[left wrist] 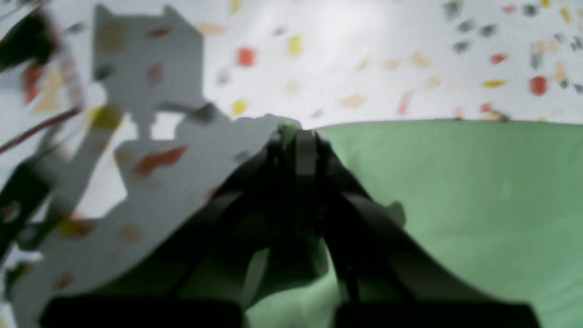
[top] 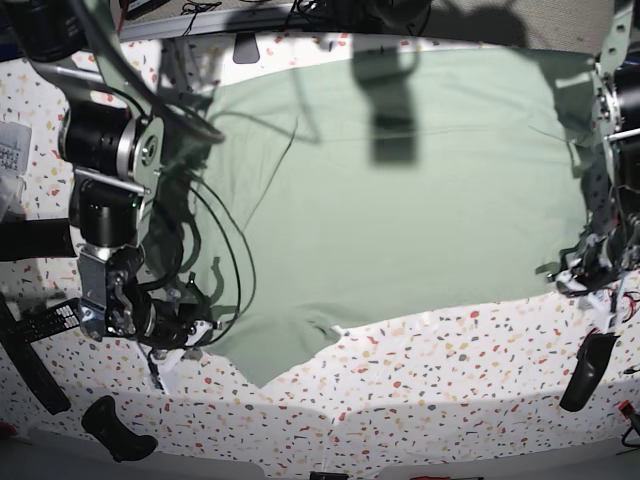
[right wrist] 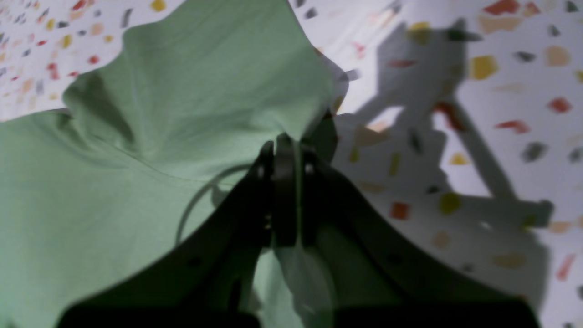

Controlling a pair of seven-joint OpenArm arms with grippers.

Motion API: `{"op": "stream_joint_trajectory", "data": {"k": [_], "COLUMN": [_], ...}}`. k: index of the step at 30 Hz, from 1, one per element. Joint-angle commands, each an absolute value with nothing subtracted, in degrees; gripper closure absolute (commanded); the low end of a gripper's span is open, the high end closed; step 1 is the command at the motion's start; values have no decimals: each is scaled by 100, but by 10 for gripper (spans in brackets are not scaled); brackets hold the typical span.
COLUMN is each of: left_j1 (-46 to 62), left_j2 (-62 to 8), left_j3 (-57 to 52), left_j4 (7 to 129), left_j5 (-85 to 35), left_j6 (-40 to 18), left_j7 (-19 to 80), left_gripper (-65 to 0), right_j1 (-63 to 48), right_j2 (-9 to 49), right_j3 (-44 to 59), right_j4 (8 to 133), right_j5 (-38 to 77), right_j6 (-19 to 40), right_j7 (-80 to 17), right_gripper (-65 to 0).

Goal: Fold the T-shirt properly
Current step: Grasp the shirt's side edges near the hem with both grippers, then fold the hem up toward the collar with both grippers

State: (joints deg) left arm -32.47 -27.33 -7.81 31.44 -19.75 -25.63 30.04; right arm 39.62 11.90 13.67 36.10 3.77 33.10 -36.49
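1. Here, your T-shirt [top: 400, 200] lies spread across the speckled table [top: 450, 380].
2. Your left gripper [left wrist: 298, 136] pinches its edge.
3. Your right gripper [right wrist: 284, 146] is clamped on its sleeve corner.

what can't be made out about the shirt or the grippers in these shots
- Pale sage-green cloth T-shirt: collar, buttons and label show in no view; its top edge lies in shadow in the base view.
- Left gripper: blurred in the left wrist view; the cloth's corner hides behind its dark fingers.
- Right gripper: in the base view, cables and the arm hide its tips.
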Motion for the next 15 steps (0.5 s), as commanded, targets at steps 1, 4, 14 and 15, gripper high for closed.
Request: {"op": "stream_joint_trajectory", "data": {"k": [1,4,14,15], "left_j1": [-3492,-3649,-4018,-4012], "left_j2": [-2773,-2633,-2578,-2574], "left_j3": [-781,-781,-781,-781], "left_j4": [3223,3223,3260,3301], "left_j5": [-2040,-1944,-1970,-2082], "left_j6": [-2598,-2596,-2626,-2716], "left_j7": [2871,2862,3070,3111], "left_gripper": [0,0,0,0], "right_j1": [4233,4322,4359,4344], "right_j2": [1256,1291,1389,1404], "right_j3": [1387,1387,1387,1387], "right_j4": [3699,3699,3955,4023], "right_j5": [423,464,523,587], "right_j6": [3245,3238,3739,4000], "right_j7": [-3485,-3492,-3433,-3426], "right_gripper": [0,0,0,0]}}
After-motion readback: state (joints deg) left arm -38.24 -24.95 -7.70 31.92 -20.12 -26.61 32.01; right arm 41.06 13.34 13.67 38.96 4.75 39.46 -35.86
